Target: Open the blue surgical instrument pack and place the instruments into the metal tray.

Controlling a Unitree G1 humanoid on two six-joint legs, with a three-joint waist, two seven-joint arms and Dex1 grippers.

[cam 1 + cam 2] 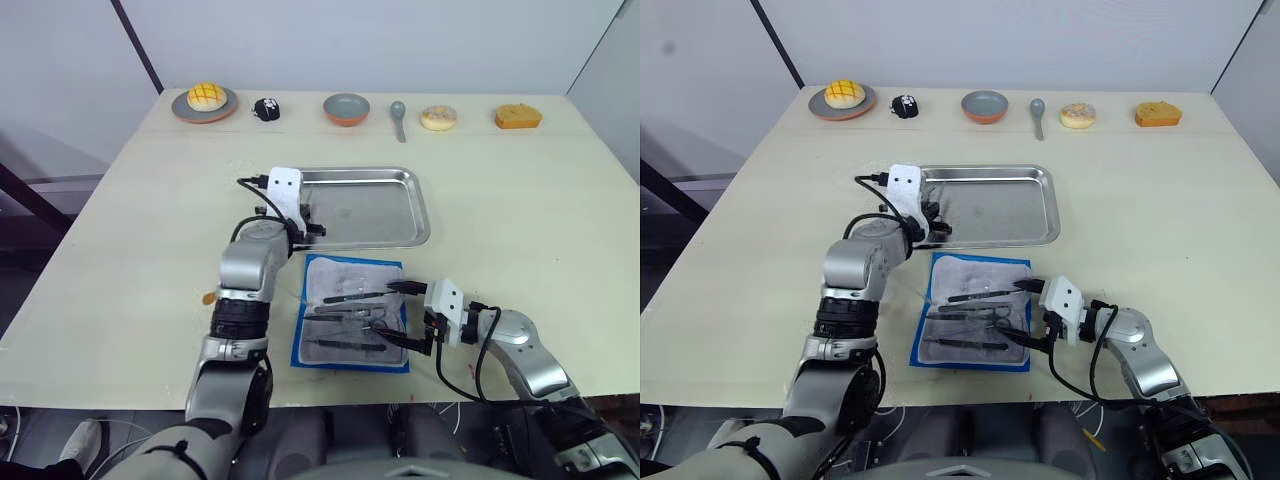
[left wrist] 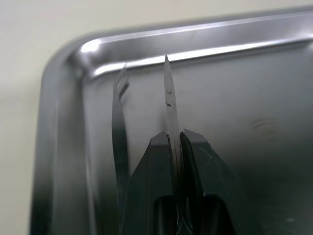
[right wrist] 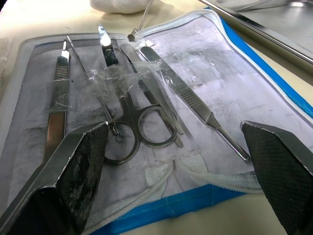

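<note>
Blue instrument pack (image 1: 351,313) lies open and flat on the table (image 1: 530,220), near the front edge and just in front of the metal tray (image 1: 372,207); its pale lining faces up, with a blue border around it. Inside the pack, the right wrist view shows five instruments (image 3: 142,105) side by side under clear straps: one flat handle at one end, one thin probe, one pair of ring-handled scissors, one dark-tipped tool and one pair of long tweezers; the exact kinds are hard to tell.

One tray sits at the middle of the table, beyond the pack. The left gripper (image 1: 312,228) hangs over the tray's near left corner, its two fingers pinched on one slim pointed instrument (image 2: 169,110) whose tip points at the tray floor; whether the tip touches the metal cannot be told.

The right gripper (image 1: 404,312) rests at the right edge of the pack, its two fingers spread wide and holding nothing, one toward the far side and one toward the near side.

Along the far edge stand six items: one plate with a yellow bun (image 1: 205,100), one small black object (image 1: 266,108), one grey bowl (image 1: 346,108), one spoon (image 1: 398,117), one round pastry (image 1: 438,117) and one orange piece (image 1: 518,116).
</note>
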